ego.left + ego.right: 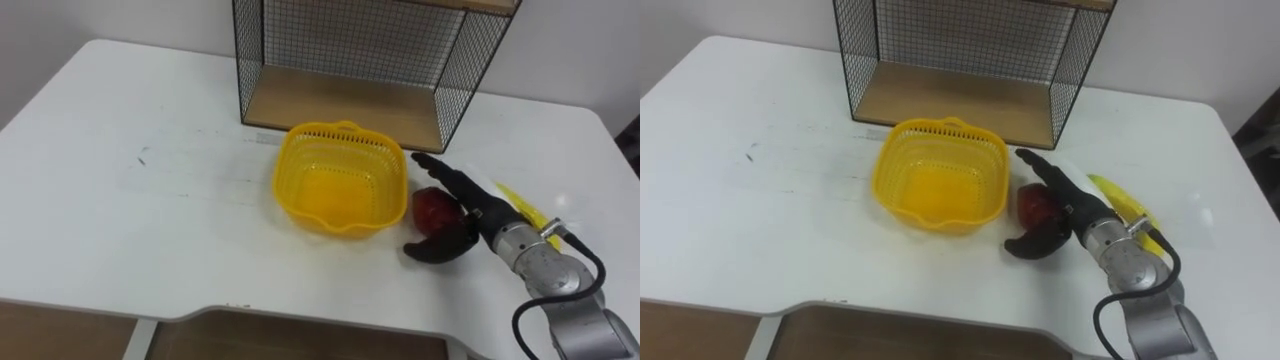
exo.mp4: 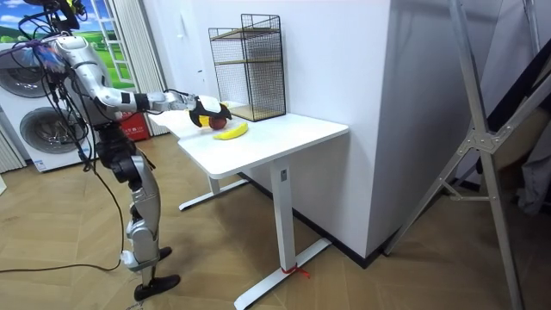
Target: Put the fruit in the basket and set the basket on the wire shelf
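On the white table, just to the right of the basket, the right hand is open around the apple. Its dark fingers lie along the fruit's far side, and the thumb hooks round the near side. The apple sits on the tabletop, close beside the wall of the yellow basket, which stands empty.

I judge the apple to be firm, smooth-skinned and round, so it may roll or squirt out of a shallow pinch. A hold across its widest part, with thumb opposite fingers, looks safest.

Behind the wrist lies a banana. It is softer and easily bruised, and best taken round its middle.

The basket looks like light, slightly flexible plastic, so it is best gripped at the rim. Beyond it stands the wire shelf, with its wooden floor bare.
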{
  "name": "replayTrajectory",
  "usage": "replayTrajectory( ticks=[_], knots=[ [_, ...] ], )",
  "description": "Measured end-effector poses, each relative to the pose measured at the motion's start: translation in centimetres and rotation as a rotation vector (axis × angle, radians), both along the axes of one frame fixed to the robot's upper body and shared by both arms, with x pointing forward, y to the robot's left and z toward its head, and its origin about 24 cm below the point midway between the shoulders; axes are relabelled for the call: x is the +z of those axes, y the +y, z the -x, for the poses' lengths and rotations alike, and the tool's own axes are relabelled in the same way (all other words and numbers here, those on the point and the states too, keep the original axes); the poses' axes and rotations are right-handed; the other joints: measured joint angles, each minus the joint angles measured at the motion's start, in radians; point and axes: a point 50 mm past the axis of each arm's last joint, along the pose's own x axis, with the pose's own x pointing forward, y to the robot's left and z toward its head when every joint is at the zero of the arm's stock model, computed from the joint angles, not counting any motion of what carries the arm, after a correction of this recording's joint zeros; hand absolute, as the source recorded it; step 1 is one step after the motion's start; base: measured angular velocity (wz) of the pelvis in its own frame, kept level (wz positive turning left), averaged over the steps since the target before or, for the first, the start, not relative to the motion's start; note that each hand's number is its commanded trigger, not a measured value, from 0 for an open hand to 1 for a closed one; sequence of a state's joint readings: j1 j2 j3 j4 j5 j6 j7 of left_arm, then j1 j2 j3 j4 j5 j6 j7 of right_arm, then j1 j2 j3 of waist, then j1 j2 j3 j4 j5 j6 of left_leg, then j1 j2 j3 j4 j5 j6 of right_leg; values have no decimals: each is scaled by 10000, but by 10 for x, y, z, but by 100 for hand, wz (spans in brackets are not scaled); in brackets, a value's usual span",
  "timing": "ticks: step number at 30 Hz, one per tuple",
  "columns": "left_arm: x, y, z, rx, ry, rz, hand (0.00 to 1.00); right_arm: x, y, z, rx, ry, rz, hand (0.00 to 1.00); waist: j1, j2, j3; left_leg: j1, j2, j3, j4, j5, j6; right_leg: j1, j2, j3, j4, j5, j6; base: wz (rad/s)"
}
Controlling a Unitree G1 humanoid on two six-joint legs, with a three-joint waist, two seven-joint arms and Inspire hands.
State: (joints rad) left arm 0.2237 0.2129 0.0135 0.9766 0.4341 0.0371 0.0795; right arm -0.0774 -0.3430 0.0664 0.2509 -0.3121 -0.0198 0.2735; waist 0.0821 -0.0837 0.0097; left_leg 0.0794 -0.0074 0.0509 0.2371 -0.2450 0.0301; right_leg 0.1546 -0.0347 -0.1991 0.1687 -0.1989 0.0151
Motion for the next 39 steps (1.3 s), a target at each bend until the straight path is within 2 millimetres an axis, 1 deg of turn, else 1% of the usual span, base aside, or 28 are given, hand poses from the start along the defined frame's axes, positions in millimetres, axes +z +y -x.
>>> replayTrajectory(
  ticks=[1, 2, 5, 6, 7, 9, 10, 21, 28, 34, 37, 39],
  knots=[
    [0, 0, 0, -6, -25, -2, 0, 0, 0, 0, 0, 0, 0, 64, 0, 0, 0, 0, 0, 0, 2, 0, 0, 0, 1, -1, 0, 0, 0, 0],
    [0, 0, 0, -10, -38, -2, 0, 0, 0, 0, -2, 3, 0, 100, -1, 7, 2, 0, 0, 0, 4, 0, 0, 0, 1, 0, 0, 0, 0, 0],
    [1, 0, -1, -15, -67, -6, 0, -1, 0, 0, -32, 28, 2, 100, -4, 11, -14, 4, -2, 0, 5, 0, 0, 3, 1, 1, -1, 0, 0, 0],
    [1, 0, 0, -10, -53, -9, 0, -3, -2, 1, -92, 97, 10, 100, -9, 28, -35, 9, -5, 1, 7, 0, 0, 9, 0, 4, -1, 0, 0, 0],
    [1, 0, 0, -5, -40, -13, 0, -6, -3, 3, -174, 247, 18, 100, -5, 30, -83, 16, -9, 1, 7, 0, 0, 17, -1, 4, -2, 0, 0, 3],
    [0, 0, 2, 11, 0, -22, 0, -12, -4, 6, -309, 434, -22, 100, 4, 55, -127, 34, -15, -4, 7, 0, 1, 39, -5, 3, -3, 0, 0, 2],
    [0, 0, 3, 32, 57, -41, 0, -13, -4, 6, -356, 413, -50, 100, 1, 74, -134, 43, -17, -14, 7, 1, 1, 46, -7, 3, -4, 0, 0, 0],
    [-3, -1, 13, 0, 447, -27, 0, -20, -4, 8, -791, 441, -205, 100, -4, 87, -106, 1, -30, -63, 8, 6, 12, 67, -19, -40, 6, 0, 0, 0],
    [-3, -4, 13, -101, 478, 12, 0, -20, -5, 8, -1010, 356, -387, 100, 14, 77, -85, -10, -32, -87, -26, 6, 12, 49, -14, -45, 7, -1, 1, 0],
    [-3, -4, 11, -112, 437, 12, 0, -19, -6, 7, -1262, 197, -730, 100, -15, 89, -45, -8, -37, -100, -21, 6, 12, 32, -13, -47, -3, 0, 1, 0],
    [-3, -3, 9, -128, 375, 3, 0, -18, -8, 7, -1540, 78, -1177, 100, -145, 120, -10, -20, -41, -131, -32, 6, 12, 34, -13, -84, -6, -1, 1, 4],
    [-3, -3, 8, -175, 370, -37, 0, -17, -9, 7, -1624, 39, -1322, 100, -213, 120, -4, -19, -40, -131, -35, 6, 12, 33, -11, -92, -7, -1, 1, 0]
  ],
)
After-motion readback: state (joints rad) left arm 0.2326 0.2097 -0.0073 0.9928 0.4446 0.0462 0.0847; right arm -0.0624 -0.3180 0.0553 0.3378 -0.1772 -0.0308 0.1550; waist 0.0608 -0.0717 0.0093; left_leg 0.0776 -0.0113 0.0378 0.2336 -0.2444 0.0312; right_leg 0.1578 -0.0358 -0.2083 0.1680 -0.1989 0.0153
